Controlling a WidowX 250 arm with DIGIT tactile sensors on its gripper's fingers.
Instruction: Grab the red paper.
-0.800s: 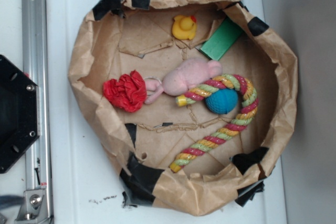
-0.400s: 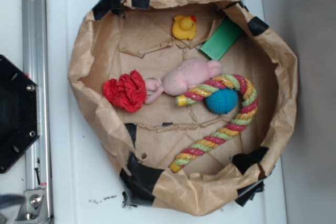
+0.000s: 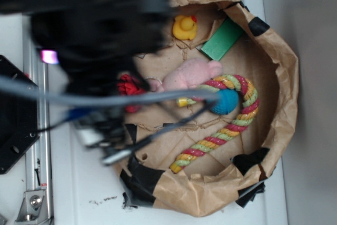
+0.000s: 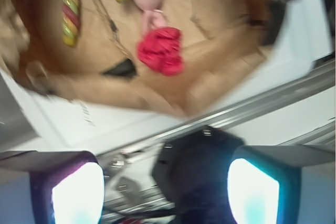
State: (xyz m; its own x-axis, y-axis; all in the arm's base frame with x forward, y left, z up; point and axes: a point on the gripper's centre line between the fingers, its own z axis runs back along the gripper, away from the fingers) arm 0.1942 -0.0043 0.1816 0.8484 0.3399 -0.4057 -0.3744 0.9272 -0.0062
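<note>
Red paper (image 4: 160, 51): crumpled wad, lying on the brown floor of the paper-lined bin (image 3: 284, 61), toward 9 o'clock of the bin in the exterior view; there mostly hidden behind the blurred arm, only a red sliver (image 3: 128, 86) showing. Touching nothing but the bin floor and the tail end of the pink plush toy.

Claw (image 4: 165, 198): blurred at the left in the exterior view; in the wrist view, fingers (image 4: 79, 195) spread wide at the lower corners, nothing between them; well apart from the wad, which sits at 12 o'clock of the claw gap. Dark base plate visible between the fingers.

Pink plush toy (image 3: 190, 74): centre of bin, just beside the wad at its 3 o'clock.

Striped rope cane (image 3: 231, 119): hooked around the teal ball (image 3: 224, 101), shaft running toward 7 o'clock.

Yellow duck (image 3: 185, 27): at 12 o'clock of the bin.

Green block (image 3: 222, 40): just beside the duck at its 3 o'clock, leaning on the bin wall.

White tabletop (image 3: 84, 183): under the bin.
</note>
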